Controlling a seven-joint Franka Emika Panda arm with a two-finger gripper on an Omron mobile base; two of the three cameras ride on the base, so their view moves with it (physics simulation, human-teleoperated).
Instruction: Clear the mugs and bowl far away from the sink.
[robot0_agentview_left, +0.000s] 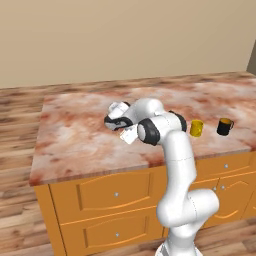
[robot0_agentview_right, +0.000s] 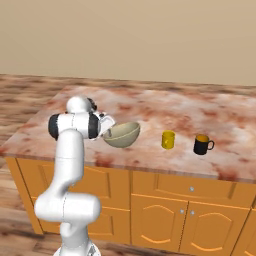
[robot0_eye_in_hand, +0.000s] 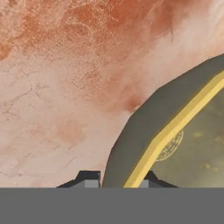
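On the marble counter (robot0_agentview_left: 75, 135), left base view: the arm's elbow hides the bowl; a yellow mug (robot0_agentview_left: 196, 128) and a black mug (robot0_agentview_left: 224, 126) stand right, near the front edge, with bare top to the left.

Right base view: the bowl (robot0_agentview_right: 122, 134) tilts at the gripper (robot0_agentview_right: 106, 125), mugs well apart rightward.

Hand view: fingertips (robot0_eye_in_hand: 89, 178) pinch the bowl's rim, one each side.

Two base views from behind, over the shared marble counter (robot0_agentview_left: 75, 135); hand view close above it.
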